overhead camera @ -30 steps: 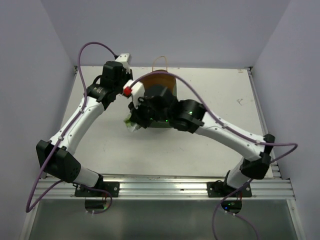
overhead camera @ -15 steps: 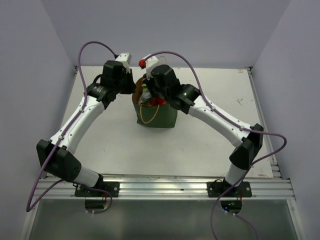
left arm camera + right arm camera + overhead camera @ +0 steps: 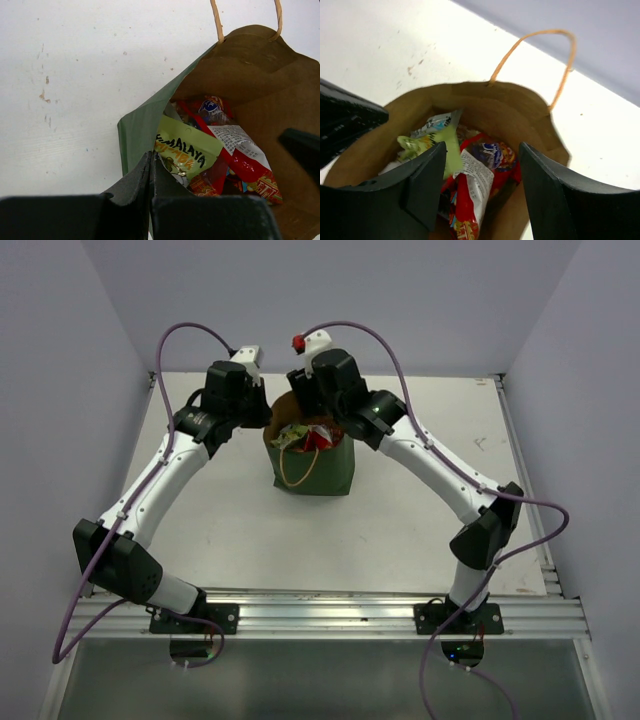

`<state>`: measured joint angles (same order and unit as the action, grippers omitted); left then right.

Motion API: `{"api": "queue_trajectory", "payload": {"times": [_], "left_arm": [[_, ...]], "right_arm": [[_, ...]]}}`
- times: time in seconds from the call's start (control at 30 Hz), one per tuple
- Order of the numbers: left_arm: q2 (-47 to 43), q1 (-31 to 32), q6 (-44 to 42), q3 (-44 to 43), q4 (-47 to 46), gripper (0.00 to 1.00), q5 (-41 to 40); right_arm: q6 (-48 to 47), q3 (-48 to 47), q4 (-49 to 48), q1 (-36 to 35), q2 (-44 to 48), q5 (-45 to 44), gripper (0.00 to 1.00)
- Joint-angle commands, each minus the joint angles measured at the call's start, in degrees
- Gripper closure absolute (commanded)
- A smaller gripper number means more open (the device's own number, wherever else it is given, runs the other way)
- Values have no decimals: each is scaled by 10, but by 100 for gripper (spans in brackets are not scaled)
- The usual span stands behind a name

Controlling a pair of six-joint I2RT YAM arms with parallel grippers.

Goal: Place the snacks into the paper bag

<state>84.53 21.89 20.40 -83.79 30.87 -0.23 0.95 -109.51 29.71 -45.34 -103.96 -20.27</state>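
Beneath the right hand (image 3: 482, 150), item one: the paper bag (image 3: 487, 102), upright on the white bench (image 3: 380, 45), dark green outside and brown inside, mouth spread wide. That hand hangs just above the mouth with its two black fingers (image 3: 427, 182) well apart and nothing between them.

Item two, left hand (image 3: 151, 162): fingers pressed together, pinching the green side wall of the bag (image 3: 142, 127) at its rim. Seen from above, it meets the bag's left edge while the right hand (image 3: 305, 415) sits over the back rim.

Contents, as seen straight below the right hand:
- yellow-green packet (image 3: 427, 145), on the side nearer the left hand, lettered "HIMALAYA" in the left wrist view (image 3: 186, 150), lying just past that hand's fingertips.
- red candy bag (image 3: 470, 195), glossy, white label panel up, directly between the right hand's fingers and touching the yellow-green packet.
- grey-blue packet (image 3: 436, 122), only its top edge showing behind the yellow-green one.

Fittings: one orange-tan loop handle (image 3: 535, 55) standing up at the far rim, beyond the right hand; another hangs down the bag's near face (image 3: 297, 465).
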Motion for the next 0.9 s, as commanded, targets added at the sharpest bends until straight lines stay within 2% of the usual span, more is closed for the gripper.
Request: {"api": "queue_trajectory", "payload": {"times": [0.0,0.1,0.23,0.37,0.67,0.7,0.83,0.87], "left_arm": [[-4,-1,3,-10,-20,99,0],[-5,-1,7,-3,-25,99,0],[-9,0,7,3,-24,99,0],[-12,0,6,8,-25,99,0],[-17,0,6,12,-25,99,0],[-17,0,5,13,-25,99,0],[-21,0,5,20,-25,100,0],[-22,0,6,22,-26,100,0]], "right_arm": [[19,-97,67,-3,43,-64,37],[28,-128,134,-2,32,-104,37],[67,-77,179,-1,33,-124,39],[120,-5,176,5,48,-127,42],[148,92,142,23,63,-103,46],[149,98,140,24,64,-101,50],[149,109,139,28,68,-93,100],[148,106,141,28,69,-91,100]]}}
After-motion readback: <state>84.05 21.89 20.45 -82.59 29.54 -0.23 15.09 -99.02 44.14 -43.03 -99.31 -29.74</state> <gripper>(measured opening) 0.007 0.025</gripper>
